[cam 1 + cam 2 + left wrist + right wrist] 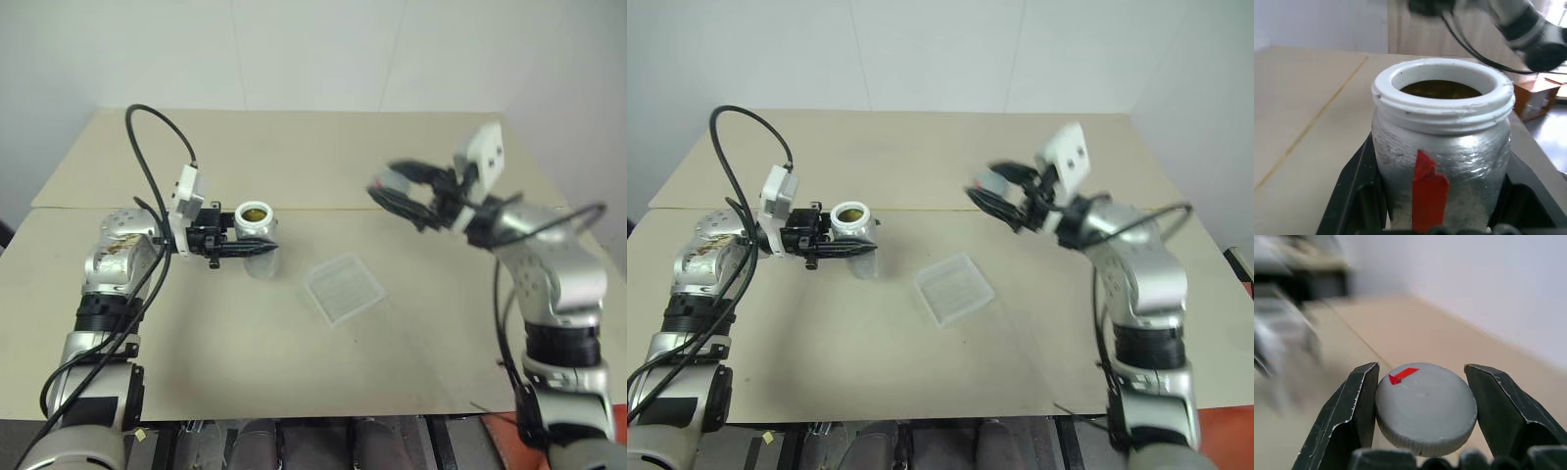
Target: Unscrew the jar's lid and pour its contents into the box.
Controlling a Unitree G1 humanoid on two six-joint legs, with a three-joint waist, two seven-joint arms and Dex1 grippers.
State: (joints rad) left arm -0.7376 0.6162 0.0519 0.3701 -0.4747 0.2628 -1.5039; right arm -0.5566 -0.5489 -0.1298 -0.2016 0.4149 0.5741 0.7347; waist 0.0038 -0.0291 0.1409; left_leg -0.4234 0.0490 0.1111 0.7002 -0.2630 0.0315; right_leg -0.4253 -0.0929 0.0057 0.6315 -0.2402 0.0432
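Now unscrewed: right gripper (1420, 411) clenches the lid (1425, 409) at upper right; left gripper (240, 247) grasps the open jar (255, 235), center-left. Next, setting down the lid.

Jar (1442, 161) body was silvery-grey w/ a red strip down the front; neck and rim were white. Contents (1440, 89) were dark yellowish-brown, brighter yellow from the head cam. Lid (1425, 406) was plain grey, fine ribbing round its edge, w/ a small red arrow-like mark on top. Box (343, 287) was clear plastic w/ fine parallel ribs across its bottom. Gripper fingers (1359, 416) were black. Table (294, 157) was pale beige; wall behind was white.
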